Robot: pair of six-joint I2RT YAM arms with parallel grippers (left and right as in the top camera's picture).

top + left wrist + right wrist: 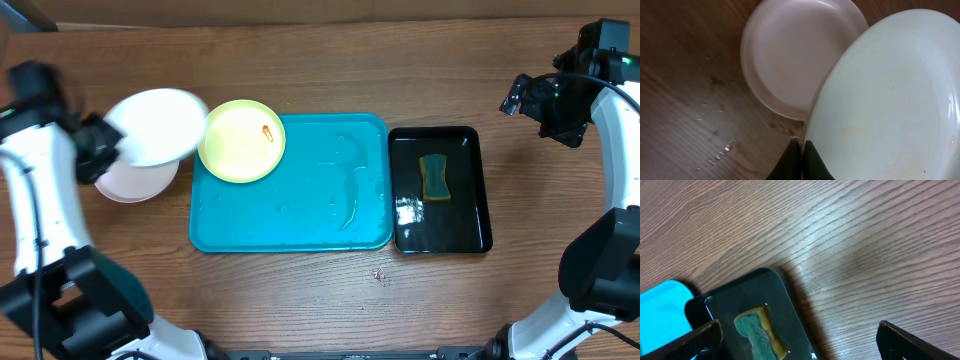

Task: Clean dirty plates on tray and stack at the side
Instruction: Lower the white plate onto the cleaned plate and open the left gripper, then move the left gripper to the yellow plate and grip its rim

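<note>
A: From above, the left gripper [100, 146] is at the rim of a white round shallow plate [157, 125]. Is it closed?
B: Its wrist camera shows this: the black fingers [815, 165] are pressed together on that plate's edge. The plate hangs partly over a second white round plate [792, 55], which lies on the brown wooden table [685, 100], just left of the large turquoise rectangular plastic tray [300, 225].
A: And the pale yellow-green round plate [240, 141]?
B: Only the overhead view shows it. It is on the tray's upper left corner, passing over the rim, with an orange-red smear [268, 132].
A: The right gripper [799, 332]?
B: Its jaws are wide apart over bare wood, near the narrow black tray [765, 292] holding a green and yellow sponge [756, 330].
</note>
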